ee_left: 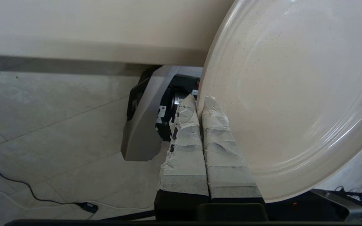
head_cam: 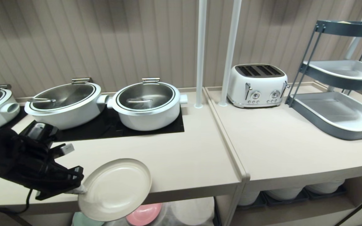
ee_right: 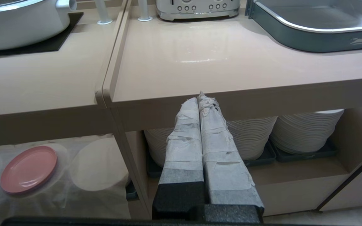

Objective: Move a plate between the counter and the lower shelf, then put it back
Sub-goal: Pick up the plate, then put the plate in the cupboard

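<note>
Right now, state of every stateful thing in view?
plate: held by its rim, tilted, at the counter's front edge
left end effector: shut on plate
right end effector: shut, empty
pots: lids on
pink plate: flat on lower shelf
toaster: slots empty

Brightness: even, soft indoor light in all three views.
Glare: pale sheen on the beige matte surface [ee_right: 196,56] near the white toaster [head_cam: 256,85].
Shadows: dark band under the surface edge; shelf recess dimmer.
Distortion: head view bends the white poles [head_cam: 200,53] outward.
</note>
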Motion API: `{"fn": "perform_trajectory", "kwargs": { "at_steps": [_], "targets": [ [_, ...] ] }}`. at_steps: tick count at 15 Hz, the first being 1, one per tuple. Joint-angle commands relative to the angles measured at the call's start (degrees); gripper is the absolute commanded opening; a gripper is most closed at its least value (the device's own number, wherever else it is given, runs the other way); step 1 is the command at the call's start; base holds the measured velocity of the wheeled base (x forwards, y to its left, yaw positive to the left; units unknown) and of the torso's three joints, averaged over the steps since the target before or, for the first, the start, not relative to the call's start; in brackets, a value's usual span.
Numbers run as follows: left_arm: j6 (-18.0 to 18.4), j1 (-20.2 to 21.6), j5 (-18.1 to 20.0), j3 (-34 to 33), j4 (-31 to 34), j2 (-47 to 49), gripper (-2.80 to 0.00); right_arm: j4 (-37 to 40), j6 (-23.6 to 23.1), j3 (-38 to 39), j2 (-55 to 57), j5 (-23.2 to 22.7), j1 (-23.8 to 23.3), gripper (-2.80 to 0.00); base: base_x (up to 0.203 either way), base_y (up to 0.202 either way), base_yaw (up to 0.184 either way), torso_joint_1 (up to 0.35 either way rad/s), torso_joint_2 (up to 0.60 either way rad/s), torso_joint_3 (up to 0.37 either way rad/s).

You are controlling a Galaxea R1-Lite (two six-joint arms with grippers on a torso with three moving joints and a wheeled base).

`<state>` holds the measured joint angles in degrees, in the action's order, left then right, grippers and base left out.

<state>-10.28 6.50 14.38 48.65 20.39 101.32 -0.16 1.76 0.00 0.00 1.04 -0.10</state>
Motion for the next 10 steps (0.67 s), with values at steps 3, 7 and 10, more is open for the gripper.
{"fn": "perform_trajectory", "kwargs": {
  "at_steps": [3,7,10],
  "targets": [
    [-0.02,1.64,0.37,-3.72,0.11,-6.58,-2.8,-0.02,0.0,0.0,0.0,0.02,0.01,-2.8,0.0,0.0,0.0,0.0,0.0,0.0],
    [0.05,1.68,0.39,-8.35,0.2,-13.4,-2.8,-0.02,0.0,0.0,0.0,0.02,0.01,-2.8,0.0,0.0,0.0,0.0,0.0,0.0],
    [0.12,1.59,0.38,-11.31,0.32,-18.04,-2.8,-0.02,0.0,0.0,0.0,0.02,0.01,-2.8,0.0,0.0,0.0,0.0,0.0,0.0]
  ]
}}
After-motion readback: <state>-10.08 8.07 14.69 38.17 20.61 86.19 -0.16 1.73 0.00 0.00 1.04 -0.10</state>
